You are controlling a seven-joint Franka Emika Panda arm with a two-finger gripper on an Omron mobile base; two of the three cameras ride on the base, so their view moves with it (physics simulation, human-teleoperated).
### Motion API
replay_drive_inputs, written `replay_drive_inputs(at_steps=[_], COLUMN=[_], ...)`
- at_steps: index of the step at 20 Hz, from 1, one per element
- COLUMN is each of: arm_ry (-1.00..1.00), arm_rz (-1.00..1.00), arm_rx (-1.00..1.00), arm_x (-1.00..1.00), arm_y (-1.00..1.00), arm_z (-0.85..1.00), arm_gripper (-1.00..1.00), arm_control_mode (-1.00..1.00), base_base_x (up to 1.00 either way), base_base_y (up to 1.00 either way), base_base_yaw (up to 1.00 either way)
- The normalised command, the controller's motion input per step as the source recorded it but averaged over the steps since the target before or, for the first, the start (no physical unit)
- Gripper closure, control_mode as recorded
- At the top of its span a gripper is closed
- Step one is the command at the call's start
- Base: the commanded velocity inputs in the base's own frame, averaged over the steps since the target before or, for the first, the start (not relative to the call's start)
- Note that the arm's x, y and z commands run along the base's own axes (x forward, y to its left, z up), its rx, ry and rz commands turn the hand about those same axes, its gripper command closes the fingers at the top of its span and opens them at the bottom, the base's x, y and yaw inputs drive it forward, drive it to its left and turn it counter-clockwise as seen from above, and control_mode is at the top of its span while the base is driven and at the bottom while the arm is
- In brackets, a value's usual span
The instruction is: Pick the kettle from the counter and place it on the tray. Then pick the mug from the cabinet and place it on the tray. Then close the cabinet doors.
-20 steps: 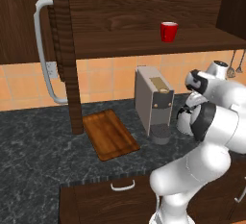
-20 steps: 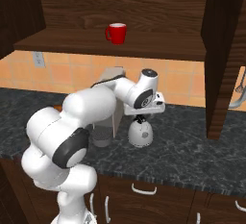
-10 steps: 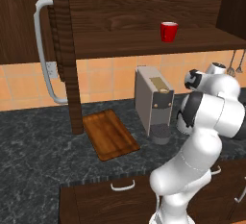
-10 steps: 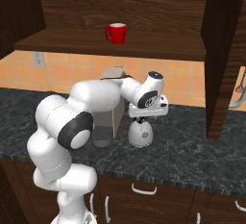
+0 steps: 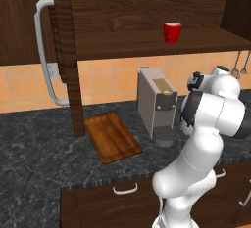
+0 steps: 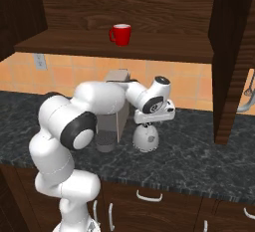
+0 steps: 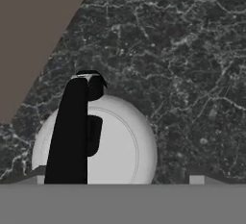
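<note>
The silver-grey kettle (image 6: 145,139) stands on the dark speckled counter (image 6: 199,156), just right of the coffee machine. My gripper (image 6: 148,125) hangs straight over it, pointing down. In the hand view the kettle (image 7: 120,146) with its black arched handle lies between my two fingertips (image 7: 41,180), which stand wide apart on either side: the gripper (image 7: 118,180) is open and holds nothing. The brown wooden tray (image 5: 112,136) lies flat on the counter left of the machine. The red mug (image 5: 171,31) (image 6: 120,34) sits on the shelf of the open cabinet (image 5: 127,43).
A boxy grey coffee machine (image 5: 156,107) stands between the tray and the kettle. The left cabinet door (image 5: 61,51) swings out over the tray's far left corner. The right door (image 6: 231,61) juts out right of the kettle. Utensils (image 5: 240,65) hang on the wall.
The hand has sunk slightly lower over the kettle and the arm's elbow has shifted. Kettle, mug and tray stay put.
</note>
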Motion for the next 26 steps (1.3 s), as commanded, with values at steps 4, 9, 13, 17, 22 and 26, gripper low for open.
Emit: replay_drive_inputs(at_steps=[4,9,13,17,22,26], arm_ry=[-0.11,-0.03,-0.12,-0.15,-0.18,-0.03], arm_rz=[0.15,0.11,0.02,0.05,0.1,0.09], arm_rx=[-0.08,-0.02,0.0,0.0,-0.04,-0.01], arm_x=[-0.15,-0.49,-0.63,-0.78,-0.82,-0.61], arm_y=[0.0,0.0,0.02,0.28,0.46,0.53], arm_z=[-0.11,0.04,0.51,0.54,0.36,0.32], arm_gripper=[1.0,1.0,1.0,1.0,1.0,1.0], arm_control_mode=[-1.0,-1.0,-1.0,-1.0,-1.0,-1.0], base_base_x=[0.0,0.0,0.0,0.0,0.0,0.0], base_base_y=[0.0,0.0,0.0,0.0,0.0,0.0], base_base_yaw=[0.0,0.0,0.0,0.0,0.0,0.0])
